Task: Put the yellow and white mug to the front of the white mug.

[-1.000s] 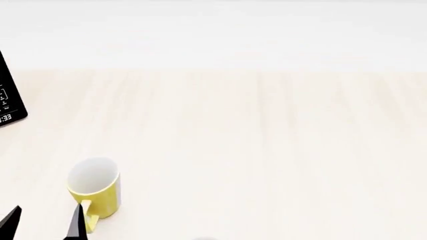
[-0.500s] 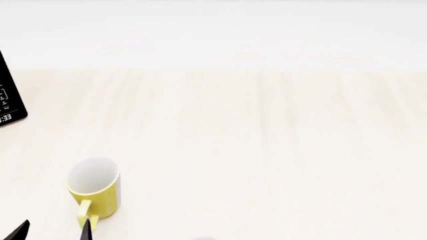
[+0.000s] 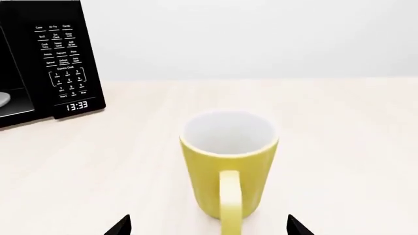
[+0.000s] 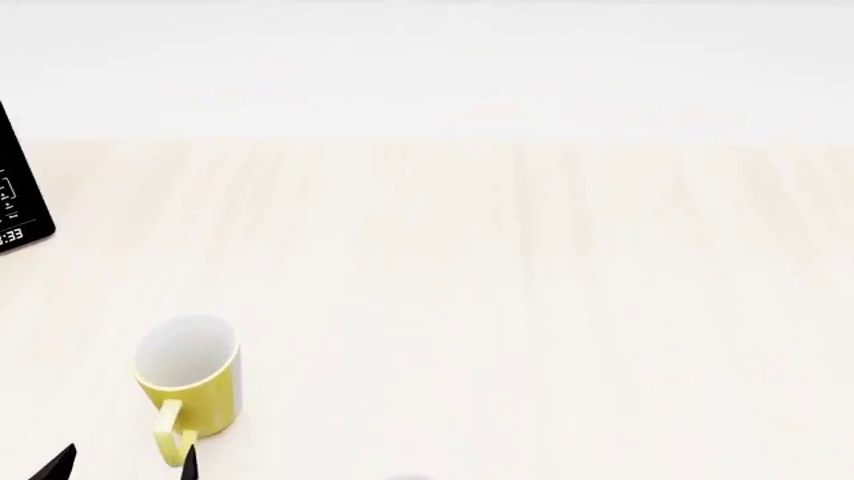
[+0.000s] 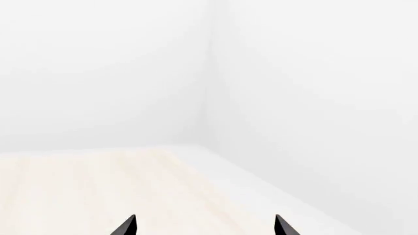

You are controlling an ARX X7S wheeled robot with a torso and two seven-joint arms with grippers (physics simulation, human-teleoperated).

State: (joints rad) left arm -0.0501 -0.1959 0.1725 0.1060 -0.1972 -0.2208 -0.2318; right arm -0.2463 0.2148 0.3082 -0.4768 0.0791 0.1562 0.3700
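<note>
The yellow and white mug (image 4: pixel 187 376) stands upright on the pale wooden counter (image 4: pixel 534 300) at the near left, its yellow handle (image 4: pixel 167 440) pointing toward me. In the left wrist view the mug (image 3: pixel 228 161) is right ahead, with its handle between the fingertips' line. My left gripper (image 3: pixel 209 227) is open and empty just short of the mug; its black tips show at the head view's bottom edge (image 4: pixel 123 465). My right gripper (image 5: pixel 204 226) is open and empty over bare counter. The white mug is out of view, apart from perhaps a pale sliver (image 4: pixel 407 477) that I cannot identify.
A black microwave (image 3: pixel 39 63) with a keypad and clock stands at the far left; it also shows in the head view (image 4: pixel 20 200). White walls meet in a corner (image 5: pixel 205 98) behind the counter's far edge.
The left gripper's tips have drawn back toward the bottom edge of the head view, away from the mug's handle. The mug has not moved.
</note>
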